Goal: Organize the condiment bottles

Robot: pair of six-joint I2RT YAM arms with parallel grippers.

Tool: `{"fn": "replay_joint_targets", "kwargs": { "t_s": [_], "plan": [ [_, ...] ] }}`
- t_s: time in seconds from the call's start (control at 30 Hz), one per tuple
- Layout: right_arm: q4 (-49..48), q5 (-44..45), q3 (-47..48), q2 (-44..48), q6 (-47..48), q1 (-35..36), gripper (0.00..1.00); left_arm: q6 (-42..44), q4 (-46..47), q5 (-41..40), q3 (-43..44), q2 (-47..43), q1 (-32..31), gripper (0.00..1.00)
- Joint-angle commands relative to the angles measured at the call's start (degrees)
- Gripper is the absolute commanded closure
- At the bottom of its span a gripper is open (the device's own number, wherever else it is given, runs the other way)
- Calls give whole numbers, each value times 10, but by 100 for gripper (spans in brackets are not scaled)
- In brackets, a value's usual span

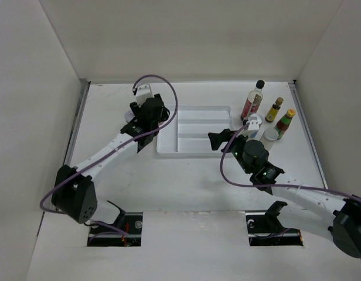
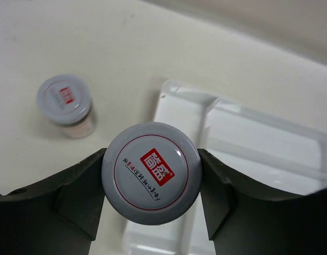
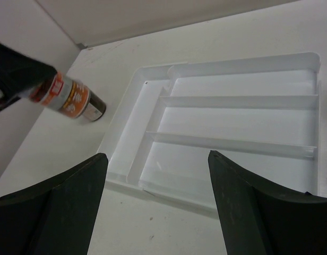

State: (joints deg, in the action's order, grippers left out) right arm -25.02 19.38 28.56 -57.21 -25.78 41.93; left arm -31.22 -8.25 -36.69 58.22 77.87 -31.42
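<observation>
Top external: the bottles (image 1: 252, 102) cluster right of the tray (image 1: 195, 126). Left wrist: the left end effector (image 2: 151, 175) grips a jar (image 2: 151, 172) over the tray's left edge; a second jar (image 2: 64, 103) stands left of the tray. Right wrist: the right end effector (image 3: 158, 202) hangs spread and empty above the tray.

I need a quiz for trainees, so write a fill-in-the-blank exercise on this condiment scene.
1. The left claw is shut on a short round silver-lidded jar; the right claw is ____.
2. The tall clear red-labelled bottle has a ____ cap.
3. In the top view, both slim yellow-capped sauce bottles stand to the ____ of the white divided plastic tray.
Missing words: open; black; right.
</observation>
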Motion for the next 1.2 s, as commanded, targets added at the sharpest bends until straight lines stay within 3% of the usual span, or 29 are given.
{"fn": "replay_joint_targets", "kwargs": {
  "t_s": [0.0, 0.27, 0.5, 0.6, 0.73, 0.83, 1.07, 1.17],
  "plan": [
    [-40, -6, -4, 9, -7, -4, 17, 17, 99, 2, 94, 79, 2, 66],
    [-42, -7, -5, 3, -7, -9, 17, 38, 104, 38, 261, 276, 19, 66],
    [-42, -7, -5, -4, -7, -13, 17, 39, 118, 33, 272, 346, 27, 65],
    [-42, -7, -4, -5, -7, -12, 17, 42, 139, 37, 261, 365, 33, 52],
    [-44, -7, -3, -15, -8, -13, 17, 42, 172, 37, 228, 340, 30, 24],
    [-45, -7, -2, -12, -8, -10, 17, 56, 201, 35, 198, 290, 25, 13],
    [-43, -4, -4, -1, -7, -10, 16, 48, 171, 15, 121, 170, 55, 12],
    [-43, -7, -5, -1, -8, -12, 16, 16, 139, 12, 69, 135, 98, 11]
  ]
}}
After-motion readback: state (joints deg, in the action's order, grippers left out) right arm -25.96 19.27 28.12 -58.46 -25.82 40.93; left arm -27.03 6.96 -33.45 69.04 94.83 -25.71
